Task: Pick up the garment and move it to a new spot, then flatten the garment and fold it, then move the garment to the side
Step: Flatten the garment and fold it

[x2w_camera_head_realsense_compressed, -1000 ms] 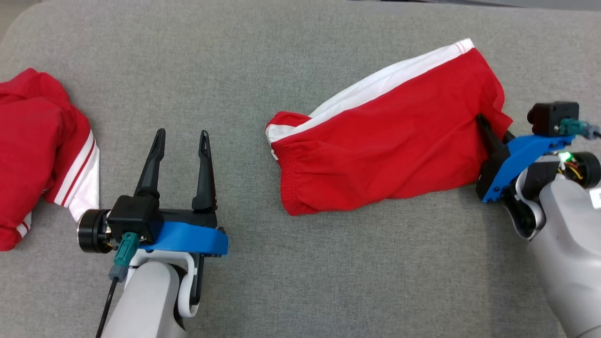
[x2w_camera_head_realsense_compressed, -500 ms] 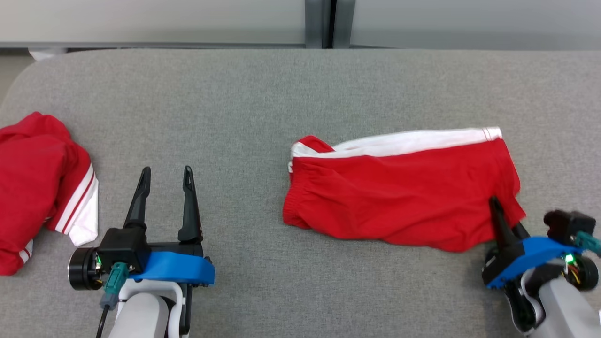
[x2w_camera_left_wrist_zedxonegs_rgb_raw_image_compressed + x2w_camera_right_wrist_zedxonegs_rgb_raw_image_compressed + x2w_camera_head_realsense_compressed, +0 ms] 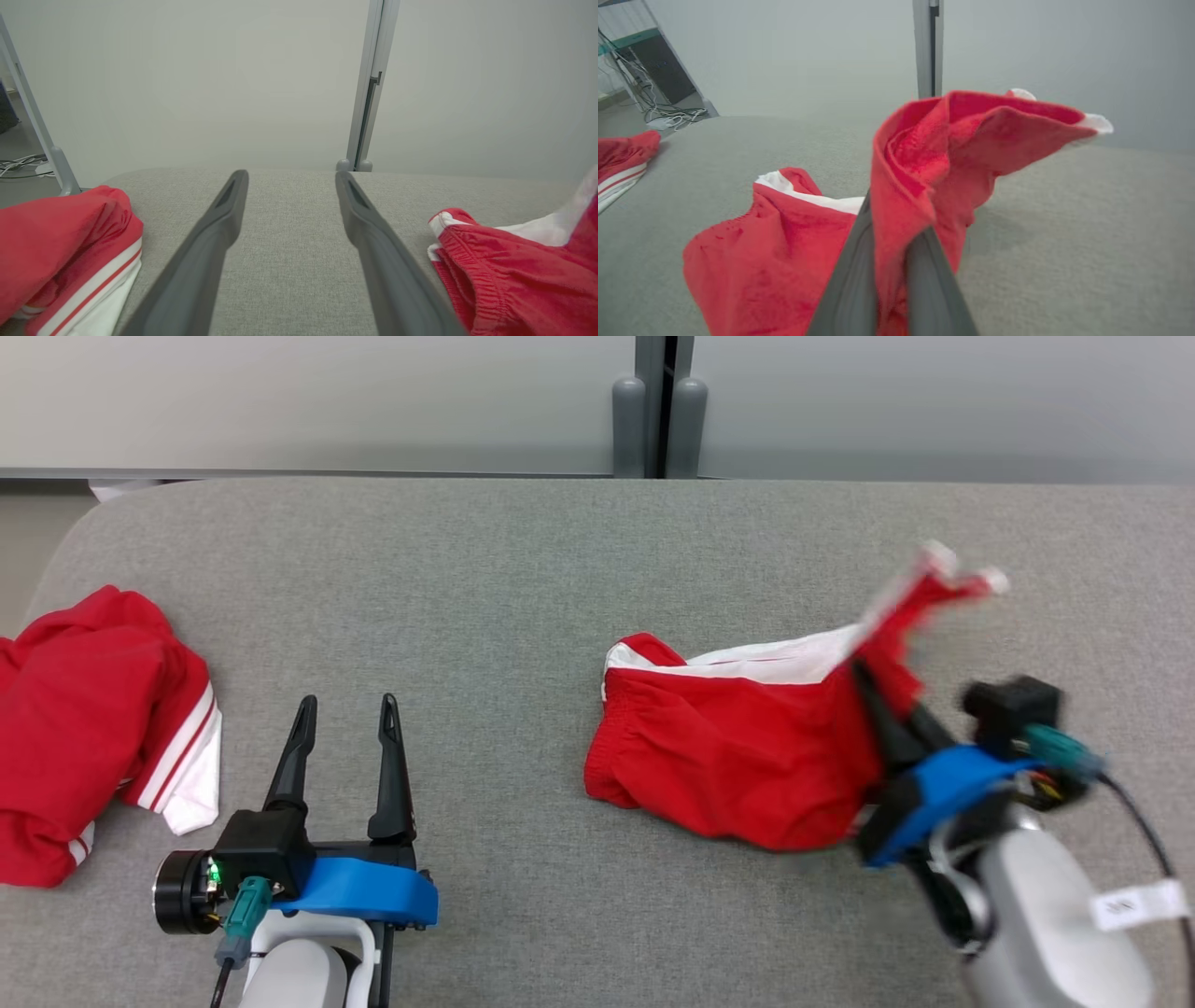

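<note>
With our right jaws clamped on one raised end of the red garment (image 3: 738,765), its waistband end lying right of centre on the desk (image 3: 523,579), and our left jaws apart and empty, we feared dragging friction might pull the cloth free.

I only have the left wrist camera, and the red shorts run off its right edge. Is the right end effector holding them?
Observer: Yes. The right end effector is shut on the shorts, with red cloth pinched between its fingers.
Operator: Which end does it have?
Observer: The leg end, opposite the waistband. A corner with white trim pokes out beyond the fingers.
Operator: Is the whole garment off the table?
Observer: No. Only the gripped end is raised. The waistband end lies on the gray table.
</note>
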Motion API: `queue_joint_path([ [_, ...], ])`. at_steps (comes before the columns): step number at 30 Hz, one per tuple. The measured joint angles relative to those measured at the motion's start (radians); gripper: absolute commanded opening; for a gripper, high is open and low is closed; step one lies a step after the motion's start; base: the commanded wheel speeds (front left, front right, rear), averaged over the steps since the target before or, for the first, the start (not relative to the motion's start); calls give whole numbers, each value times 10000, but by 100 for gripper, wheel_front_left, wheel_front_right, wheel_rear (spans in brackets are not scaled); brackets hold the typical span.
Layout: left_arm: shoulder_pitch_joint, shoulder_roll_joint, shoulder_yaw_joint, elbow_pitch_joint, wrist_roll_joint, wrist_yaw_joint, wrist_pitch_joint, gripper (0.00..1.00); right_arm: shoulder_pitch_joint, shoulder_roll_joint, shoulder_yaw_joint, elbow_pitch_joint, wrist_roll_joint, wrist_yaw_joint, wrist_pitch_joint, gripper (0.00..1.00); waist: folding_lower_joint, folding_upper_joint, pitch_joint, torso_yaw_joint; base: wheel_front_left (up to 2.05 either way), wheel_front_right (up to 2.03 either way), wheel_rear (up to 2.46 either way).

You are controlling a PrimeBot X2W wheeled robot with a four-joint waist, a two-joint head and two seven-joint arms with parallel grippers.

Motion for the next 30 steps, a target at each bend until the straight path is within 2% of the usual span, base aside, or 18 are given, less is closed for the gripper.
queue_joint_path([
  [4,1,-35,-40,36,25,-42,0,100,-429,583,1381,-769,8,0,631,0,0,0,-56,134,0,0,0],
  [9,-13,-113,-96,88,25,-90,2,100,-533,928,2890,-399,472,0,1292,0,1,0,-29,384,0,0,0],
  [10,-15,-128,-109,94,25,-111,0,100,-517,957,3091,-247,550,0,1361,10,0,0,-16,433,0,0,0],
  [11,-17,-140,-102,98,25,-111,0,100,-495,984,3273,-140,612,0,1360,10,0,0,2,472,0,0,0],
  [12,-17,-155,-105,105,25,-111,0,100,-482,999,3415,-38,625,0,1338,37,0,0,18,498,0,0,0],
  [13,-19,-167,-104,136,29,-111,0,100,-470,1009,3526,19,675,0,1258,90,1,1,31,516,0,0,0],
  [14,-19,-165,-100,178,69,-111,0,100,-469,1009,3628,40,677,0,1145,100,1,1,42,526,0,0,0],
  [17,-22,-169,-56,234,73,-109,0,100,-466,991,4046,-270,700,0,303,100,1,1,53,494,0,0,0],
  [21,0,-150,19,259,117,-88,0,100,-360,658,3789,-890,627,0,-656,100,1,2,-42,367,0,0,0],
  [25,139,-75,67,268,196,-52,0,100,50,322,2625,-1498,506,0,-1108,100,1,1,-221,175,0,0,0],
  [30,392,50,113,349,263,-19,0,100,1048,-17,780,-2228,113,0,-1037,100,1,2,-546,-124,0,0,0],
])
